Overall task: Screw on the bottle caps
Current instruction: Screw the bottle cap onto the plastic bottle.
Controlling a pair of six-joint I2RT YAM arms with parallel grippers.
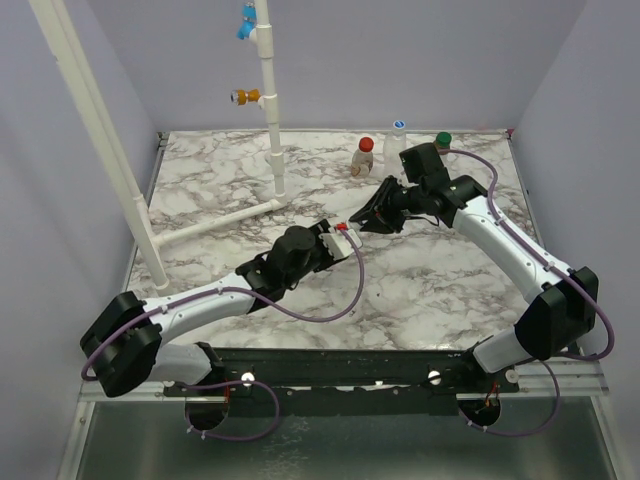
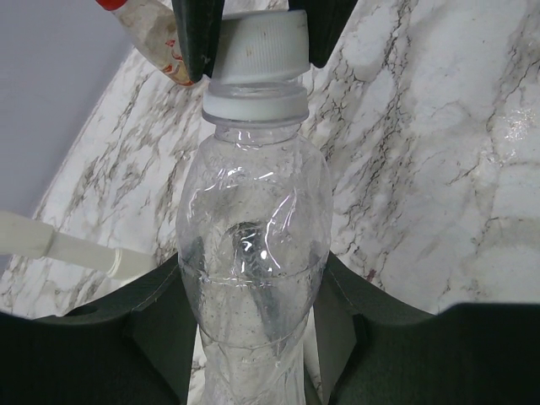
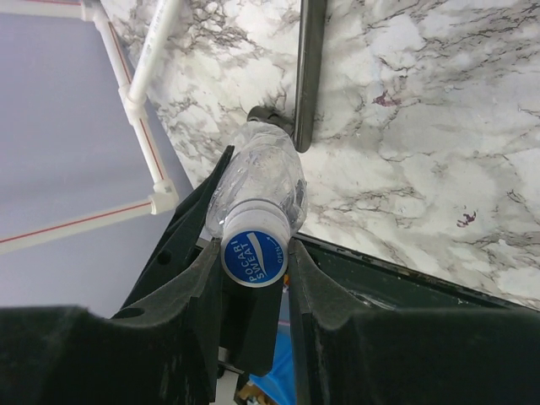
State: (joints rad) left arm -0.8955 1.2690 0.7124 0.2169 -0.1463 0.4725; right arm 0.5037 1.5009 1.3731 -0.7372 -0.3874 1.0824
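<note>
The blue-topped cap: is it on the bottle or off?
On: the cap sits over the neck of the clear bottle, pinched by the right gripper; how tightly screwed, cannot tell.

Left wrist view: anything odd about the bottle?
Yes: the clear bottle is creased and dented around its waist, just above where the left gripper clamps it. The white cap in the right gripper looks intact.

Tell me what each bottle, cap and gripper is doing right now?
left gripper: shut on held bottle.
right gripper: shut on cap.
held bottle: clamped, cap on its neck.
cap: on the neck; tightness unclear.
red-cap bottle: upright, capped.
white-cap bottle: upright, capped.
green-cap bottle: capped, partly hidden.
</note>
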